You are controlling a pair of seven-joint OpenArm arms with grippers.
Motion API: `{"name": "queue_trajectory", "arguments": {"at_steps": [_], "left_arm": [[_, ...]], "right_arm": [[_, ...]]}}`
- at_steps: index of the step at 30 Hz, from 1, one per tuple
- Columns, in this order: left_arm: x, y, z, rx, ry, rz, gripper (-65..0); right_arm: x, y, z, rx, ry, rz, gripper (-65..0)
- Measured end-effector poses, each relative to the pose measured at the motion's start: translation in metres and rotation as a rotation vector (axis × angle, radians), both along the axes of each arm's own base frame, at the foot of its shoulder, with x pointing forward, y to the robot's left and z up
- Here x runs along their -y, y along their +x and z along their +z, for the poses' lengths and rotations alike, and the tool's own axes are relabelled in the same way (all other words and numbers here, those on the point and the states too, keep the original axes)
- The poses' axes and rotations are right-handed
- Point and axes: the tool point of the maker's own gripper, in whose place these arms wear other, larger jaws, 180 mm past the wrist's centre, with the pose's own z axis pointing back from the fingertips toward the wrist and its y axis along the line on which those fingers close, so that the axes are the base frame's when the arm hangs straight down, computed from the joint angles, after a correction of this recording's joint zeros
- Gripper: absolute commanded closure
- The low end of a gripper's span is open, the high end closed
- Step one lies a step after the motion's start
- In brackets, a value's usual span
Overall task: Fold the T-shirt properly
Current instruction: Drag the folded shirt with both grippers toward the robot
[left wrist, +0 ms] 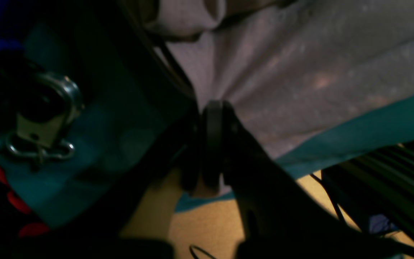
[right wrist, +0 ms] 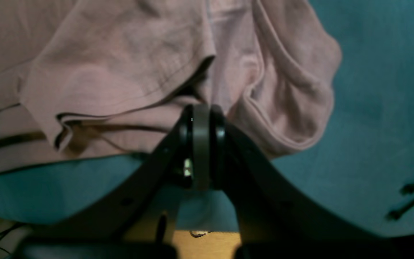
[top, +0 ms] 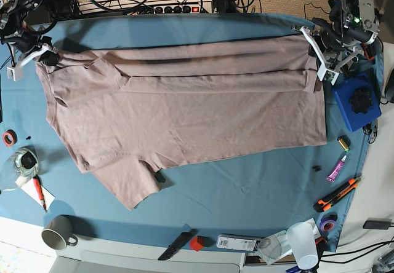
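Note:
The dusty pink T-shirt (top: pixel 184 110) lies spread across the blue-teal table cloth (top: pixel 246 187), its far edge folded over toward the middle. My left gripper (top: pixel 306 34) is at the shirt's far right corner. In the left wrist view it (left wrist: pixel 214 106) is shut on a pinch of the T-shirt (left wrist: pixel 300 64), with creases fanning out from the fingers. My right gripper (top: pixel 48 55) is at the far left corner. The right wrist view shows it (right wrist: pixel 201 108) shut on bunched layers of the T-shirt (right wrist: pixel 120 64). One sleeve (top: pixel 126 184) sticks out at the near left.
A blue box (top: pixel 357 104) stands just right of the shirt. Along the table's edges lie a mug (top: pixel 58 231), a tape roll (top: pixel 7 138), a black knife (top: pixel 175 243), a clear cup (top: pixel 301 242) and an orange cutter (top: pixel 335 193). A metal clamp (left wrist: pixel 45 115) sits by the left arm.

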Motion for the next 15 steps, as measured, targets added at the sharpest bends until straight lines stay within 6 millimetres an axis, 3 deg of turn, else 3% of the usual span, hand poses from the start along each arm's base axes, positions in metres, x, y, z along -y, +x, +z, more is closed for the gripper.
{"name": "queue_trajectory", "arguments": {"at_steps": [7,11,15], "left_arm": [[-0.006,-0.008,0.000,-0.010,-0.007,0.011,0.0],[-0.007,-0.014,0.000,-0.019,-0.023,0.007,0.0],[-0.007,-0.015,-0.001,-0.026,-0.023,0.008,0.0]], "right_arm": [[-0.007,-0.017,0.005,-0.014,-0.012,0.033,0.0],[-0.009,-0.015,0.017,0.002,-0.064,0.066,0.0],[-0.004,-0.018,0.015,-0.026,-0.096,0.062,0.0]]}}
